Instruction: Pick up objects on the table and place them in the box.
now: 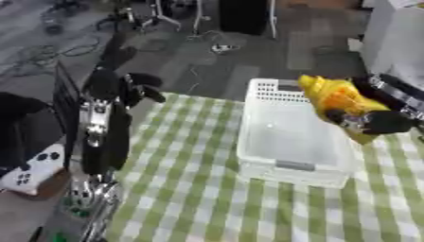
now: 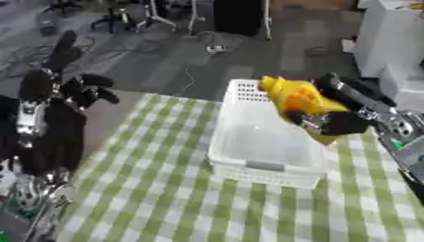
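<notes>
- The right hand (image 2: 335, 124) is seen over the right rim of the box, its dark fingers curled round a yellow object (image 2: 300, 100).
- The yellow object, soft-looking and crumpled, is held in the air above the box's right wall and far corner; what it is cannot be made out.
- The white box (image 1: 291, 165) is set on the green-checked tablecloth (image 1: 190, 198), and its inside appears empty.
- The left hand (image 1: 139, 90) is raised at the left edge of the table, well apart from the box; its fingers look loosely bent, and nothing is seen in them.
- No other loose object is seen on the cloth.
- By judgement, the pick-up is done and the placing is not: the object has yet to be lowered and let go inside the box.
</notes>
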Robot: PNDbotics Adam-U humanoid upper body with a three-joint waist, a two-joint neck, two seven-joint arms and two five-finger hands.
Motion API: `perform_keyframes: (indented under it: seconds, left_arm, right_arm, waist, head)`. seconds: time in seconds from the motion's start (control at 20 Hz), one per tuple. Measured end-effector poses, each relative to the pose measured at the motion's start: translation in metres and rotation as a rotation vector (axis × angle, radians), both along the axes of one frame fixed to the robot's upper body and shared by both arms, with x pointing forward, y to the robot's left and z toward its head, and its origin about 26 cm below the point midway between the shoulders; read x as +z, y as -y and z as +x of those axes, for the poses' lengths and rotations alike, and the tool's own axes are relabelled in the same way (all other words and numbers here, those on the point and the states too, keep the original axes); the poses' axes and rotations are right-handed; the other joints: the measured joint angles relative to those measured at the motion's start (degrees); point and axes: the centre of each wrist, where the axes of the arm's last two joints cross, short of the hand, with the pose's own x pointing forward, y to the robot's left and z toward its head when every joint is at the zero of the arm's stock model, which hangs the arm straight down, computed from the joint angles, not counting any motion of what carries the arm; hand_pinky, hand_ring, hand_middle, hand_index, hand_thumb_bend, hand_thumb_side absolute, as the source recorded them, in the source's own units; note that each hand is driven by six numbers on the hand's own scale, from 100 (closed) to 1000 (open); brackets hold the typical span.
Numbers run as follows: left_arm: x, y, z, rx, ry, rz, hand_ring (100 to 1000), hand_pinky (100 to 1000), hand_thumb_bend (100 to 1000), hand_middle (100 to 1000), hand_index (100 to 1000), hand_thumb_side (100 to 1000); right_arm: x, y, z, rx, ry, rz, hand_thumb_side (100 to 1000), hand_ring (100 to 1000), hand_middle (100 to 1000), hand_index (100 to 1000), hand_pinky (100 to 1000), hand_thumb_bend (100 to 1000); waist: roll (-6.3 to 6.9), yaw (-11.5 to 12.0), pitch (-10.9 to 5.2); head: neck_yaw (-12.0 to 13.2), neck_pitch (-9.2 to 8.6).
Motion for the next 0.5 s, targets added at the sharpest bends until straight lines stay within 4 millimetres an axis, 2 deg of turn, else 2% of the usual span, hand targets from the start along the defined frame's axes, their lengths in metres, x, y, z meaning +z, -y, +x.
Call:
perform_keyframes:
  seconds: [0.5]
  left_arm:
    - [0.012, 0.005, 0.003, -0.020, 0.035, 0.003, 595, 452, 276, 1000, 824, 775]
  right_arm:
    - [0.010, 0.005, 0.002, -0.033, 0.052, 0.028, 176, 100, 100, 144, 100, 229]
  waist:
    - [-1.99, 3.14, 3.16]
  head:
    - [0.01, -3.99]
